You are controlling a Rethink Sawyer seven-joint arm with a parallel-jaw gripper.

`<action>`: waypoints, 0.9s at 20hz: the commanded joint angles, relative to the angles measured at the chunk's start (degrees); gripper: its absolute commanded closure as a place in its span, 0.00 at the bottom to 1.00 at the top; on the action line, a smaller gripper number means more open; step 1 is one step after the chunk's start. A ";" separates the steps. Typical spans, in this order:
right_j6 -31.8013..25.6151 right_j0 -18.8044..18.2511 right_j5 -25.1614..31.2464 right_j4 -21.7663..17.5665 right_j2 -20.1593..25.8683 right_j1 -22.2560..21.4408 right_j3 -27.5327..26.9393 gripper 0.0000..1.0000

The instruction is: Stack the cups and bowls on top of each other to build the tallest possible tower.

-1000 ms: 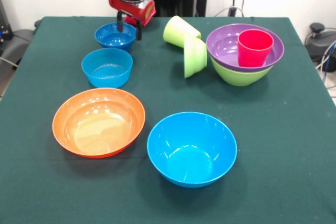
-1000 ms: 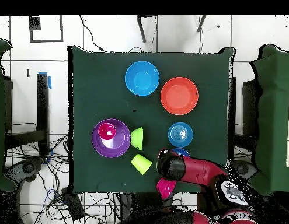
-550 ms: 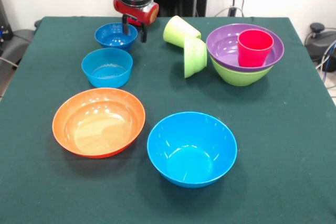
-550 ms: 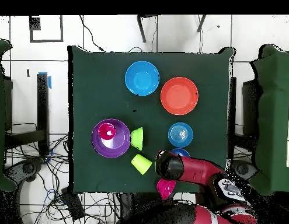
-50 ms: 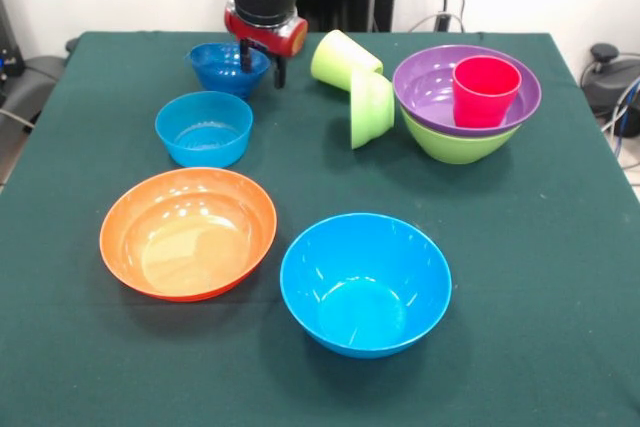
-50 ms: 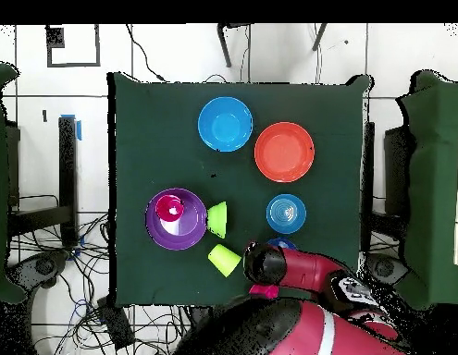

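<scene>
While reaching for the dark blue bowl (image 5: 226,67) by its rim, claw (image 5: 262,59) open; presumably for stacking.

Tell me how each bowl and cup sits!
Dark blue bowl: tilted, gripper at its rim.
Small light blue bowl: upright, empty.
Orange bowl: upright, empty.
Large light blue bowl: upright, empty.
Lime green cup: on its side.
Small lime green bowl: on its edge.
Purple bowl: nested in large lime green bowl.
Red cup: upright inside it.
</scene>
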 commanded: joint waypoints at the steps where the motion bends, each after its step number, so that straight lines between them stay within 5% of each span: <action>1: 4.62 4.28 -4.28 -1.06 0.55 5.43 -8.24 0.00; 8: 6.06 9.02 -5.58 -0.64 -4.55 6.06 -9.77 0.00; 18: 3.14 8.33 -0.87 -0.54 -4.05 1.86 -8.09 0.00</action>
